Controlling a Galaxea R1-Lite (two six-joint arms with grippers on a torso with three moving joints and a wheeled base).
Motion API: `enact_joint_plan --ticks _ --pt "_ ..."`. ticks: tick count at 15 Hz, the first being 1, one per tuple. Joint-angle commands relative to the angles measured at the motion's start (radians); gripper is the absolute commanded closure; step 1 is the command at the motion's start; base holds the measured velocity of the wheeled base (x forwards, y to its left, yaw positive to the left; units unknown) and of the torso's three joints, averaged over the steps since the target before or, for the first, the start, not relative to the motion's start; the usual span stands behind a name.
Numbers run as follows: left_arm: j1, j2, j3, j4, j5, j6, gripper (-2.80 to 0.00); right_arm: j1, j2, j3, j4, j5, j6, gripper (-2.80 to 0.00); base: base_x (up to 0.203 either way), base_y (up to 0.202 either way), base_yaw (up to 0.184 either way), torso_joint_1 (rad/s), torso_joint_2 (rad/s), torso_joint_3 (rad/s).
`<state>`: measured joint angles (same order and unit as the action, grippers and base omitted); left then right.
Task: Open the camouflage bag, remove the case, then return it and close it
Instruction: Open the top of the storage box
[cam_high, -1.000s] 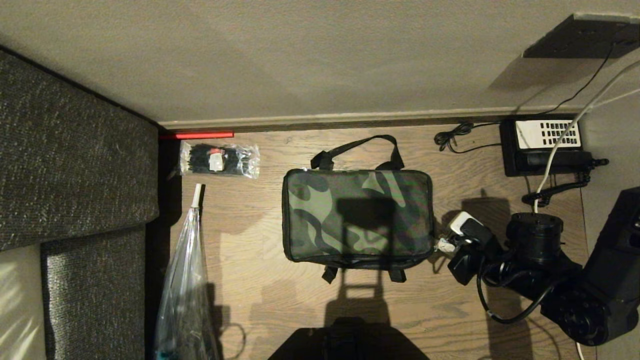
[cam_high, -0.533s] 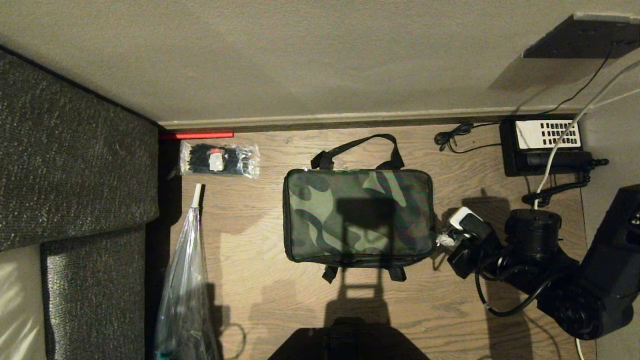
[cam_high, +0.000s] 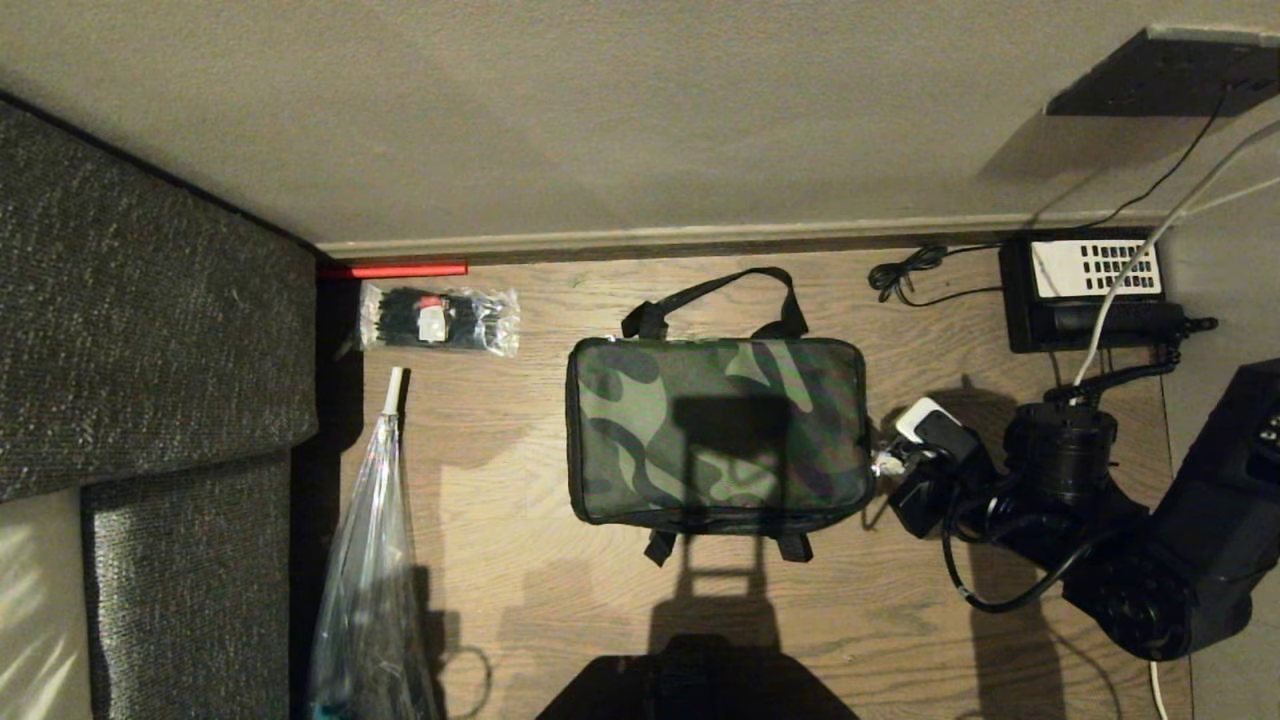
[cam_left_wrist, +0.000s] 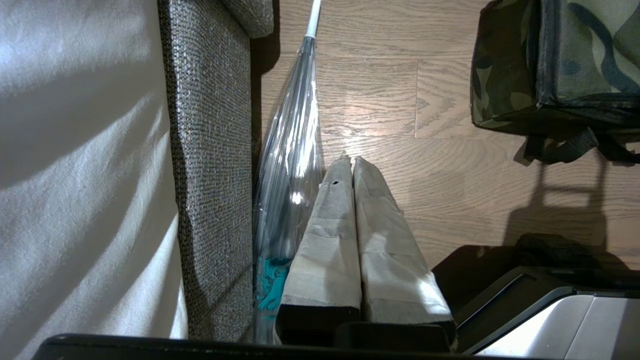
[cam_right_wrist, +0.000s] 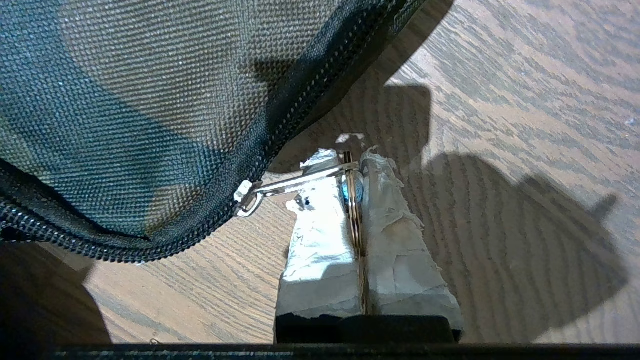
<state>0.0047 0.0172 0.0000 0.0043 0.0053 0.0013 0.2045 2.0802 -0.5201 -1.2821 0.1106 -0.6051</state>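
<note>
1. Head view: the camouflage bag (cam_high: 716, 432) lies flat on the wooden floor (cam_high: 560, 620), in the middle, with its lid closed. One black handle (cam_high: 715, 297) lies on the floor on the side toward the wall (cam_high: 600, 120). The right gripper (cam_high: 893, 468) is at the right end of the bag, just off its edge. The case cannot be seen. A clear packet of black ties (cam_high: 440, 320) lies near the left back corner, and a black desk phone (cam_high: 1090, 290) stands at the right, near the wall. A clear folded umbrella (cam_high: 372, 560) lies along the grey sofa (cam_high: 150, 330).

2. Left wrist view: the left gripper (cam_left_wrist: 348, 161) hangs above the floor, well apart from the bag (cam_left_wrist: 560, 65). Its two taped fingers (cam_left_wrist: 330, 235) are pressed together and hold nothing. The umbrella (cam_left_wrist: 292, 150) is just beside them.

3. Right wrist view: the fingers (cam_right_wrist: 320, 240) of the right gripper (cam_right_wrist: 354, 150) are clamped on a metal ring (cam_right_wrist: 355, 210). This ring is joined to the zipper pull (cam_right_wrist: 290, 186) of the bag (cam_right_wrist: 125, 100). The pull is at the corner of the bag, where the black zipper (cam_right_wrist: 150, 245) bends.
</note>
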Motion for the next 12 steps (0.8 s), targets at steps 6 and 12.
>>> enact_joint_plan --ticks 6,12 --pt "0.0 -0.002 0.003 0.0 0.001 0.0 0.0 0.001 -0.003 -0.026 -0.005 -0.016 -0.004 0.0 0.0 0.0 0.0 0.0 0.0 0.0" --pt "0.001 -0.005 0.003 0.0 0.001 0.0 0.0 0.001 -0.003 -0.051 0.001 -0.066 0.011 0.0 0.0 0.0 0.0 0.0 0.0 0.0"
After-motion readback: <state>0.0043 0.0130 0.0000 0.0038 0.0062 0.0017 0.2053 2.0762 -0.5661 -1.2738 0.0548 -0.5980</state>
